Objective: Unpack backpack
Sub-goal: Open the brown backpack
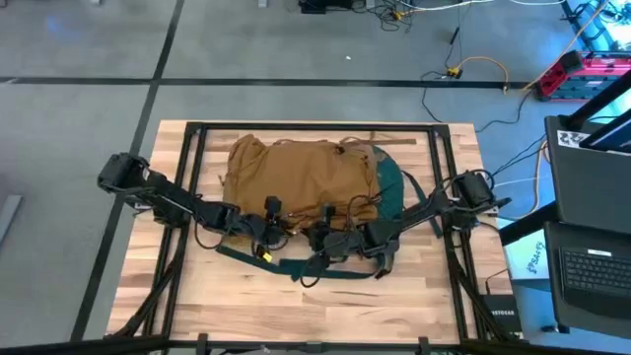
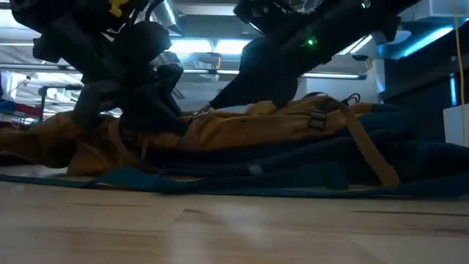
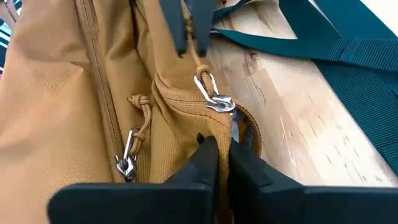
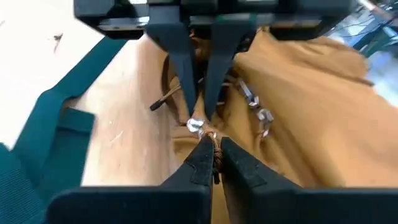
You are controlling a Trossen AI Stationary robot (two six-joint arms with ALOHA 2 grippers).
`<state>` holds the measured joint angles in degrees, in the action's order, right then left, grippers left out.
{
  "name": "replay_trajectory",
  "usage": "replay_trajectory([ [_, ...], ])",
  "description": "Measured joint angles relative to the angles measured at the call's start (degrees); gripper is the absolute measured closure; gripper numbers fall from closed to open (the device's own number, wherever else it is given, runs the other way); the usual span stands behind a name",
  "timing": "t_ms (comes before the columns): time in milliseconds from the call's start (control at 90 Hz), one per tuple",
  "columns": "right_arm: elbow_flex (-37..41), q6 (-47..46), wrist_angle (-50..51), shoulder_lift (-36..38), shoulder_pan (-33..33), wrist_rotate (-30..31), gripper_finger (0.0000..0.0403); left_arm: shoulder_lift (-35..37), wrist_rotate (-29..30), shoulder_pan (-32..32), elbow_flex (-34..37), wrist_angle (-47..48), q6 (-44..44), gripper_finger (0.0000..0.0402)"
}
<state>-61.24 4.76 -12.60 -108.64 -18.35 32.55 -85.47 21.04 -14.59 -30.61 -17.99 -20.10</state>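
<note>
1. Centrally on the wooden table, toward its far edge, the backpack lay flat, its tan-brown body to the left and its dark teal-green base and straps to the right.
2. The left gripper sat at the backpack's near edge, its fingers pressed almost together on the tan fabric just beside a silver zipper pull; whether they pinched the fabric or cord could not be told.
3. The right gripper faced the left one from the opposite side, its fingers clenched on the tan pull cord of that same zipper.
4. A second zipper pull with a knotted cord hung on the fabric near the first.
5. A teal strap lay across the bare wood beside the backpack's near edge.
</note>
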Motion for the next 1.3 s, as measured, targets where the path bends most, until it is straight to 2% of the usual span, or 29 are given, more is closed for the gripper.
replay_trajectory([
  [433, -12.30, -1.43, 25.57, -0.17, -0.09, 6.69, 0.0403, 0.11, 1.44, -2.31, -0.22, 2.71, 1.87, 0.0401],
  [578, -13.17, -4.49, 30.80, -0.14, -0.09, 8.46, 0.0403, 0.11, 1.77, -3.39, -0.22, 2.66, 1.82, 0.0401],
  [856, -13.11, -13.11, 44.17, 1.19, -0.04, 17.08, 0.0403, 1.48, 2.90, -5.04, 0.22, 11.09, 4.90, 0.0401],
  [1122, -13.08, -24.25, 55.84, 4.54, -1.32, 18.89, 0.0403, 6.50, 10.59, -6.94, 0.24, 19.49, 8.48, 0.0401],
  [1300, -13.10, -33.38, 64.77, 7.41, -5.04, 18.89, 0.0403, 12.54, 18.95, -7.06, 0.24, 25.67, 10.37, 0.0401],
])
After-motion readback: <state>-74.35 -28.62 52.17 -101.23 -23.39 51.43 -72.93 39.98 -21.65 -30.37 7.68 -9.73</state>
